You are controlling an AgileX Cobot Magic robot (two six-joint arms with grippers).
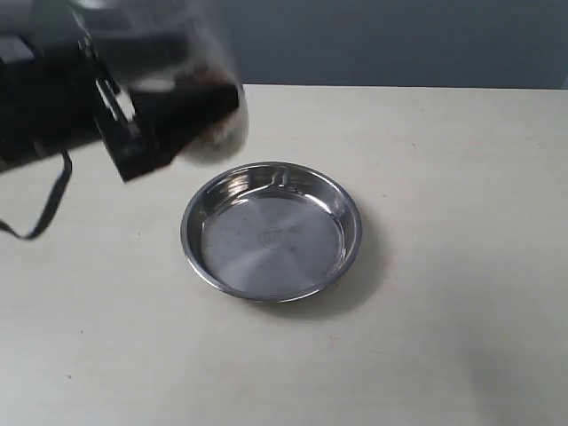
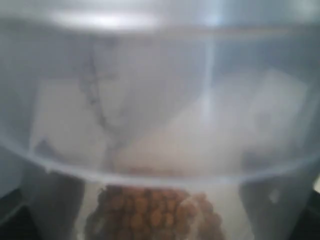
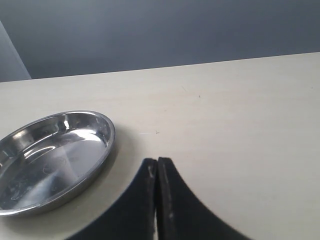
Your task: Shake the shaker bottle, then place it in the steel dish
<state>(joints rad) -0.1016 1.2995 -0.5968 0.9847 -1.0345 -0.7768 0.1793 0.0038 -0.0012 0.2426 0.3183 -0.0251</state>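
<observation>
Upper left: left claw (image 1: 175, 113), black and boxy, with thin black looped cable (image 1: 53, 200); lower centre: right claw (image 3: 157, 170), black curved fingers (image 3: 172, 202).

Shaker bottle (image 1: 211, 62) motion-blurred, top cut off; left wrist view hazy.

table (image 1: 444, 355): pale beige, bare | wall (image 1: 399, 40): dark grey-blue

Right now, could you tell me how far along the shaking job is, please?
Done: the left gripper holds the shaker bottle above the table. In hand: the bottle looks motion-blurred, so shaking seems underway. Remaining: pouring its kibble into the steel dish, which is empty. The right gripper sits shut, idle.
</observation>
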